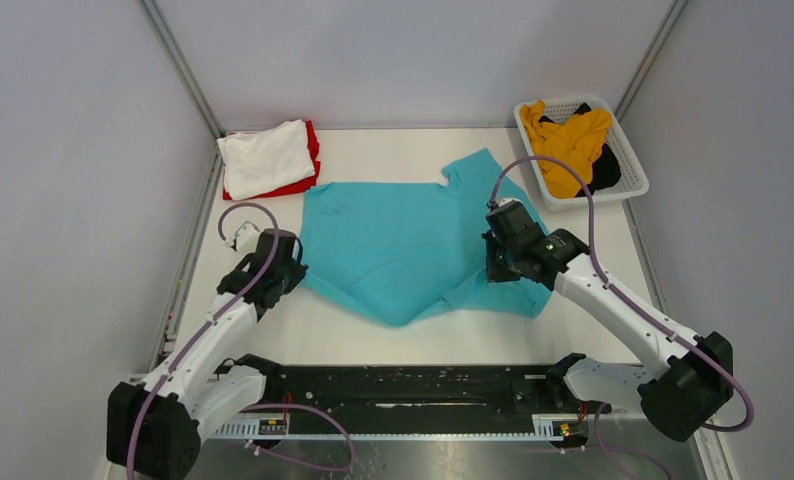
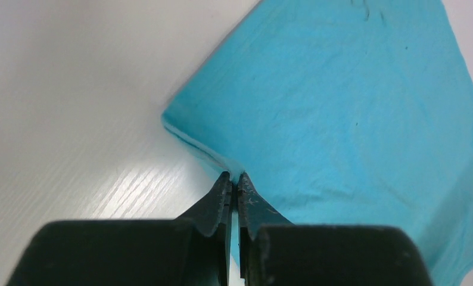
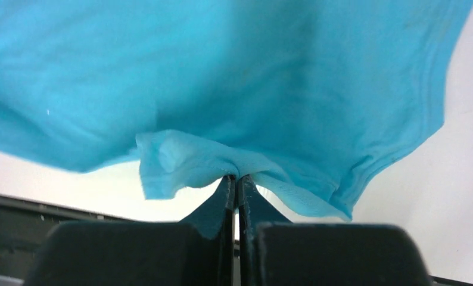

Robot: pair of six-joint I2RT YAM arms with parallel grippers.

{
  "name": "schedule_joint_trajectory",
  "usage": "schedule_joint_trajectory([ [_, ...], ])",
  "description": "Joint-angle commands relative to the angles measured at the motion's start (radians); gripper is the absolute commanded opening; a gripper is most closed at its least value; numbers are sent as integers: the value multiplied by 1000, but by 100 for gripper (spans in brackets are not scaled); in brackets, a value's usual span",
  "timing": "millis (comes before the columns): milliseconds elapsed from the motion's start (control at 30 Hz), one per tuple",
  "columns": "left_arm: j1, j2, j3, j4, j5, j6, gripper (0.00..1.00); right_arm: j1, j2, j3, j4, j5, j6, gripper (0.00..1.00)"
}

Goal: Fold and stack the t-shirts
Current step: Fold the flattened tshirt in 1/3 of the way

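Note:
The teal t-shirt (image 1: 403, 240) lies spread across the middle of the table, one sleeve pointing to the back right. My left gripper (image 1: 295, 262) is shut on its left edge (image 2: 234, 174). My right gripper (image 1: 493, 262) is shut on a bunched fold at its right side (image 3: 237, 173), lifted a little off the table. The white t-shirt (image 1: 266, 156) lies folded on the folded red t-shirt (image 1: 313, 160) at the back left. The mustard yellow t-shirt (image 1: 570, 142) and the black t-shirt (image 1: 605, 168) lie crumpled in the basket.
The white mesh basket (image 1: 635, 160) stands at the back right corner. Grey walls close the table on three sides. A black rail (image 1: 413, 385) runs along the near edge between the arm bases.

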Motion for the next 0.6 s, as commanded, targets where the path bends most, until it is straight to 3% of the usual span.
schedule_joint_trajectory([
  [0,39,79,93,101,-59,41,0,-73,41,72,64,40,-36,0],
  [567,138,382,253,185,-59,108,0,-298,331,233,147,-50,-97,0],
])
